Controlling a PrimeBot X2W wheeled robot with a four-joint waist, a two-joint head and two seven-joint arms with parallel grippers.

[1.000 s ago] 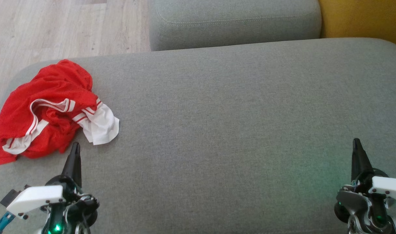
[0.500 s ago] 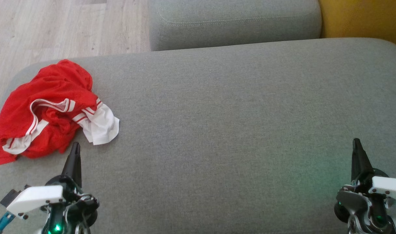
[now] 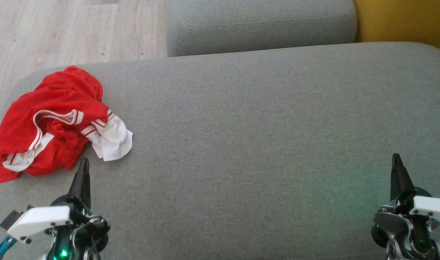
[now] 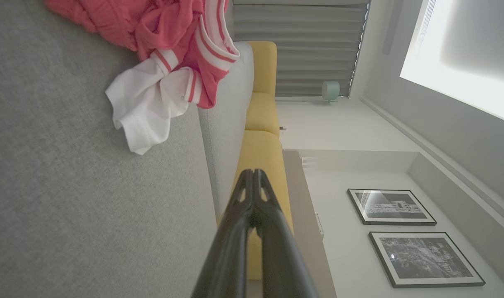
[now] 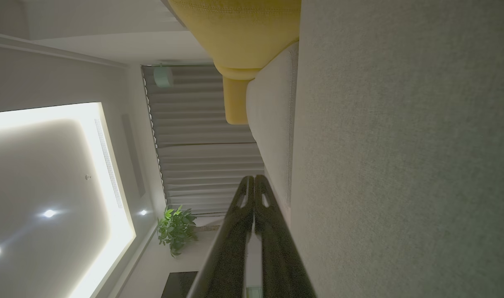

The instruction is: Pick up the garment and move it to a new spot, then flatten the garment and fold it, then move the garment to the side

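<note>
Crumpled at the left end of the grey cushion (image 3: 259, 144): red garment (image 3: 54, 119) with white striped trim, 1 white sleeve flopped toward the middle, left edge reaching the cushion's side. Just below it in the head view, left pincer (image 3: 83, 162), closed and empty, tip near the cloth but not touching. At far right, right pincer (image 3: 396, 159), also closed and empty, over bare cushion, well apart from the garment. Beyond, a 2nd cushion (image 3: 259, 25) and pale wood floor (image 3: 61, 32).
</note>
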